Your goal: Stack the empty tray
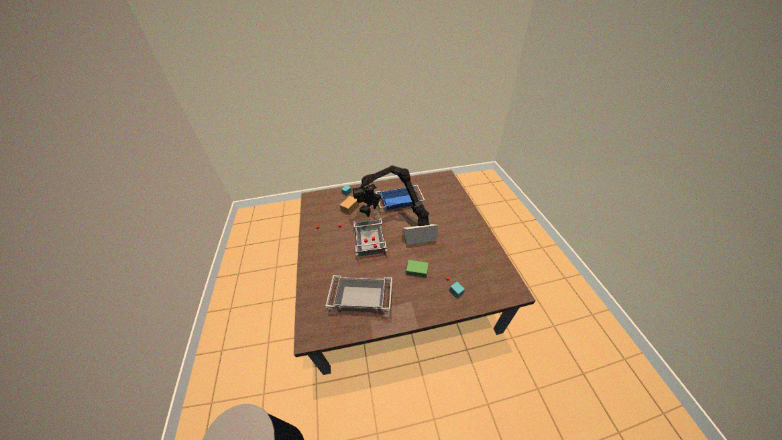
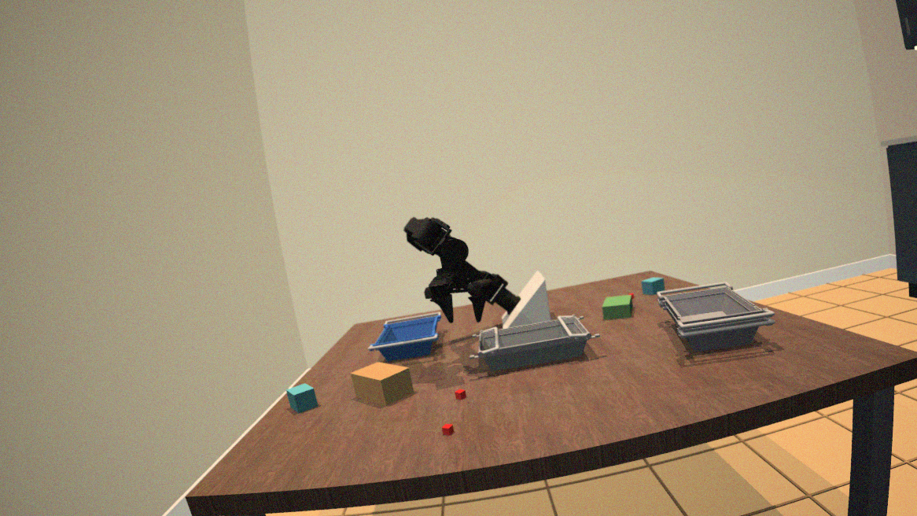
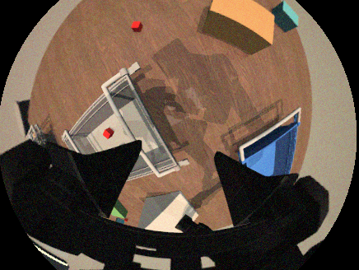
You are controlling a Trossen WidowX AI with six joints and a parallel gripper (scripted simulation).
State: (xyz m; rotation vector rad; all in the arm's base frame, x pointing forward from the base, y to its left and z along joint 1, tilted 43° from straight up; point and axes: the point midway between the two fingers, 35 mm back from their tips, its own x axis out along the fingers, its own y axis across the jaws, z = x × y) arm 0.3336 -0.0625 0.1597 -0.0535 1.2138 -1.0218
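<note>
Three red blocks [image 1: 365,240] [image 3: 108,133] are sitting in the loaded tray [image 1: 356,239] [image 2: 538,352] [image 3: 152,119] in the top view, and its two bars [image 1: 370,245] [image 2: 489,349] [image 3: 124,121] seem to be crossing its top near the ends. The empty tray [image 1: 361,296] [image 2: 721,337] [image 3: 36,133] is standing apart on the table, near the table's edge. The arm is holding its claw [image 1: 371,208] [image 2: 464,320] [image 3: 179,149] off to one side, between the loaded tray and the blue tray [image 1: 396,198] [image 2: 405,348] [image 3: 272,158].

In the exterior view the claw is hanging above the table with its tips well parted, touching nothing. The loaded tray is standing level; its blocks are hiding behind its wall. The bar step is apparently ending (both bars are looking swung in), so the fetching of the empty tray is probably coming into hand.

In the wrist view the fingers are standing wide, nearly as far as they go, and nothing is lying between them but a view of the table below. One bar is plainly spanning the loaded tray. The next move is calling for a clear path over to the empty tray, a firm grip on its rim or wall, and a level lift; a tilted lowering would be risking a slip off the bars.
</note>
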